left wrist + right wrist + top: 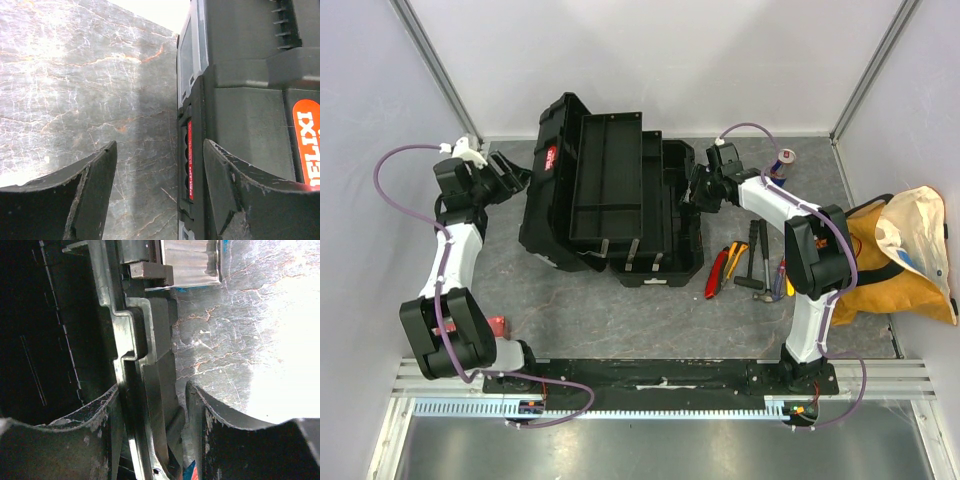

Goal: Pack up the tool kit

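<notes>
The black toolbox (620, 200) lies open mid-table, its lid with the red label (552, 160) swung up to the left and a black tray inside. My left gripper (512, 176) is open at the lid's left edge. In the left wrist view its jaws (160, 175) straddle the lid's edge with a red strip (190, 160). My right gripper (705, 190) is open at the box's right rim. In the right wrist view its jaws (152, 410) stand either side of the box wall (150, 375). Several hand tools (745, 265) lie right of the box.
A blue-silver drink can (783, 163) stands at the back right. A yellow-orange fabric bag (910, 250) lies at the far right. A small red object (498, 325) lies by the left arm's base. White walls close in the grey table (620, 320).
</notes>
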